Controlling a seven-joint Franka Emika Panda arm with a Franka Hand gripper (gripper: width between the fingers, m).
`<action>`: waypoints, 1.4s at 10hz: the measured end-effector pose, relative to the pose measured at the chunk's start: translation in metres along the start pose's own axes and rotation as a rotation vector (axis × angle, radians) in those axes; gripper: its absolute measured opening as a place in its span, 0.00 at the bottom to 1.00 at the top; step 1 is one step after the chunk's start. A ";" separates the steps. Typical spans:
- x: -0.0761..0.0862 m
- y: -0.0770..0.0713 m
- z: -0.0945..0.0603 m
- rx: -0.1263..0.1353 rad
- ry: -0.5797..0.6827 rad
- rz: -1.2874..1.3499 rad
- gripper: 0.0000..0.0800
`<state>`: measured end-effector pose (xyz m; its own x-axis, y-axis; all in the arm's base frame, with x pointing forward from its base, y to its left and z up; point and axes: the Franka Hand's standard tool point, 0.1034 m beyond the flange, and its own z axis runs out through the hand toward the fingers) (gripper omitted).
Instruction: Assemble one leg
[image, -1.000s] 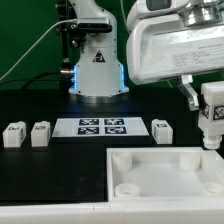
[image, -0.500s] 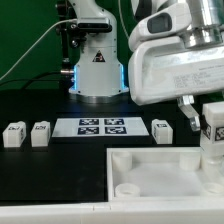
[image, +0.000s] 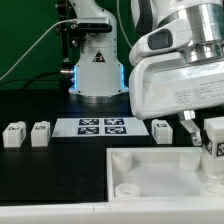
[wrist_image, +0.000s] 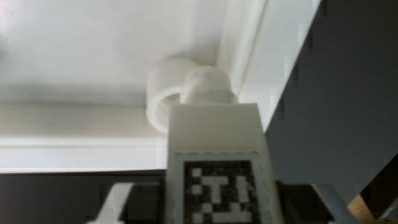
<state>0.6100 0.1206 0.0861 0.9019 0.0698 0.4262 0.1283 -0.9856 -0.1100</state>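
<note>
The leg (image: 215, 140) is a white post with a black-and-white tag, held upright in my gripper (image: 213, 128) at the exterior view's right. Its lower end hangs just over the near right corner of the large flat white tray-like part (image: 150, 165). In the wrist view the leg (wrist_image: 217, 150) runs down from between my fingers (wrist_image: 118, 200) toward a round recess (wrist_image: 185, 88) near the tray's rim. My gripper (wrist_image: 217, 205) is shut on the leg, tag facing the camera.
Two small white tagged cubes (image: 14, 133) (image: 40, 132) stand at the exterior view's left, another (image: 162, 129) beside the marker board (image: 102, 127). The arm's base (image: 97, 75) stands behind. My wrist housing (image: 180, 75) blocks the upper right.
My arm has come down, bringing the held leg lower over the tray's near right corner.
</note>
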 end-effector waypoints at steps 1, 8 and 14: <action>0.002 0.001 0.001 0.000 0.006 0.001 0.36; 0.007 0.007 0.004 -0.006 0.028 0.007 0.36; 0.006 0.011 0.014 -0.007 0.025 0.009 0.36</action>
<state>0.6225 0.1127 0.0749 0.8926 0.0568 0.4473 0.1171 -0.9872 -0.1082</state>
